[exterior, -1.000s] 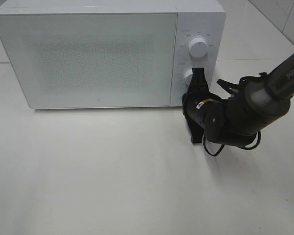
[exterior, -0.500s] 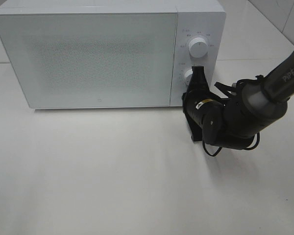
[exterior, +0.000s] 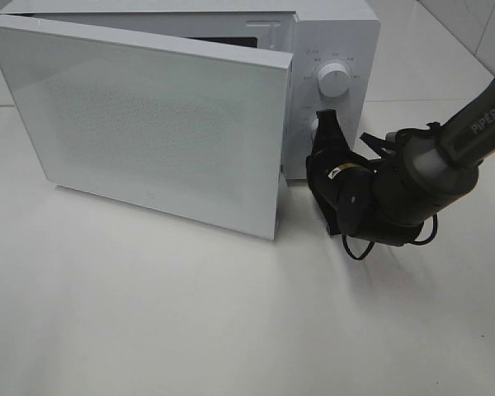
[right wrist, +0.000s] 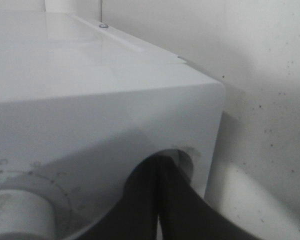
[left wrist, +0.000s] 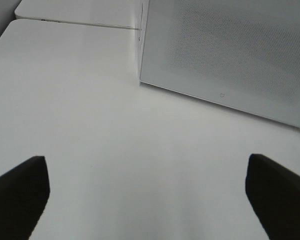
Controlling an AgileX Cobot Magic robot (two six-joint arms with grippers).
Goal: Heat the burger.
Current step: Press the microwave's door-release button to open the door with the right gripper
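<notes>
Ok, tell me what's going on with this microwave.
The right claw, shut, is pressed to the control panel of the microwave, below the upper knob, and the door stands partly open. The left claw hangs open over the table in front of the door, holding nothing. No burger shows in any view.

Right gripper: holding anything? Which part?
Nothing held. Right gripper is shut, its tip against the microwave's control panel. Left gripper is open, empty.
</notes>
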